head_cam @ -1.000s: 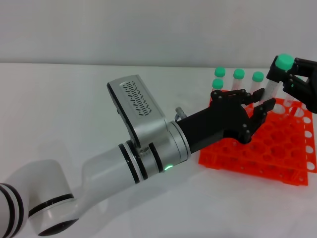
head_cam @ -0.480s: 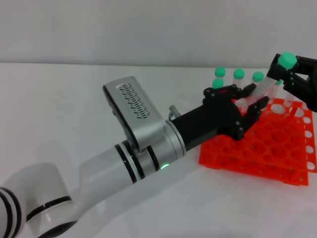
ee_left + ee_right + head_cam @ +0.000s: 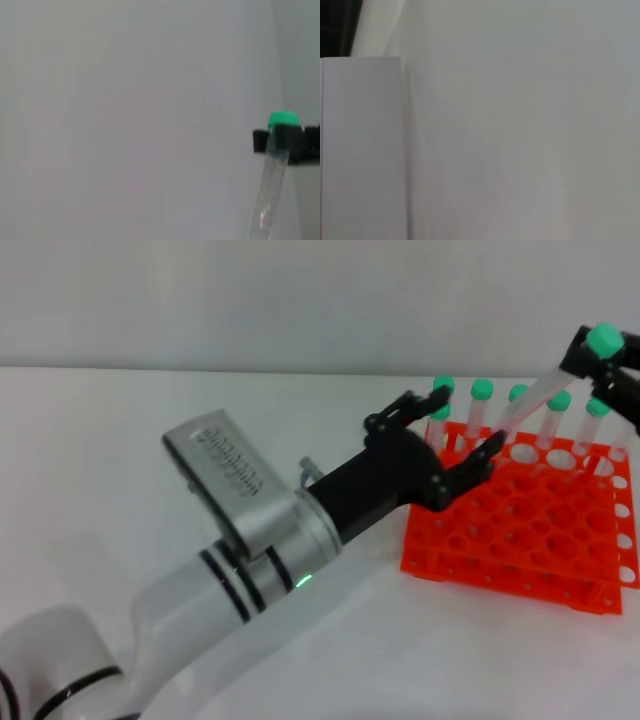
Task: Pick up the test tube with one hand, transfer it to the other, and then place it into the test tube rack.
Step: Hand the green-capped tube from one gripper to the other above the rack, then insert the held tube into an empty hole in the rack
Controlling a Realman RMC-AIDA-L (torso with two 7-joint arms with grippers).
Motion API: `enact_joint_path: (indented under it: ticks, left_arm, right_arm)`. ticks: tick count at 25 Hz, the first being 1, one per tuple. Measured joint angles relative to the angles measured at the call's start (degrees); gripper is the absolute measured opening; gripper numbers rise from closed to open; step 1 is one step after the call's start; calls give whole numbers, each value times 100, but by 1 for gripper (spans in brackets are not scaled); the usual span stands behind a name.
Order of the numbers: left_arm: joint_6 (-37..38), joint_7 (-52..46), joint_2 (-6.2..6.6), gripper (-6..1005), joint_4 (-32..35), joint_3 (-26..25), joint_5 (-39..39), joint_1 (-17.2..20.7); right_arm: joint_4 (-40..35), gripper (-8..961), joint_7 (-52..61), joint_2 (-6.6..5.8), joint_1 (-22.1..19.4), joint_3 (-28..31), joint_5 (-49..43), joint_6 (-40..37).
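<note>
The right hand (image 3: pixel 607 358) grips the test tube (image 3: pixel 545 390) tilted over the rack (image 3: pixel 520 530); the left hand (image 3: pixel 450 435) is spread wide beside it.

right gripper (image 3: pixel 612 365): cut by frame edge | test tube (image 3: pixel 272 185): lower end cropped

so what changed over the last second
The left gripper let go of the test tube and drew back toward the robot's left, jaws open. The right gripper lifted it away by its green cap, tilted. The test tube rack stayed put.
</note>
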Motion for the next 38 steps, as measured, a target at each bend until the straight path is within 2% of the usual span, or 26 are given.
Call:
enact_joint_path:
  ticks: [1, 5, 10, 16, 21, 24, 27, 32, 38]
  left_arm:
    - [2, 115, -2, 706, 34, -38, -12, 81]
    - [49, 940, -4, 881, 280, -158, -335, 627]
    - [262, 2121, 11, 880, 549, -278, -1289, 1367]
    - [1358, 2214, 61, 880, 267, -310, -2402, 2176]
    - [1374, 2155, 64, 879, 37, -674, -2907, 2506]
    - [1344, 2030, 69, 879, -32, -810, -2955, 2624]
    - [1318, 1889, 70, 878, -102, -829, -2964, 2620]
    - [1122, 1784, 67, 878, -147, -879, -3018, 2562]
    - [1065, 1773, 68, 877, -156, -867, -3001, 2517]
  right_arm:
    - [-1, 210, -10, -12, -1, 54, 0, -4]
    - [-59, 210, -17, -63, -2, 199, -4, -109]
    - [-456, 210, -9, -34, 0, 149, -110, -643]
    - [-988, 209, 211, 94, 186, -369, -611, -1501]
    - [-1206, 209, 564, 172, 466, -894, -1174, -2102]
    - [-1209, 209, 729, 224, 610, -943, -1511, -2227]
    - [-1209, 209, 774, 313, 671, -982, -1707, -2377]
    - [-1148, 209, 780, 341, 740, -1296, -1712, -2779]
    - [-1126, 209, 780, 353, 776, -1374, -1670, -2978]
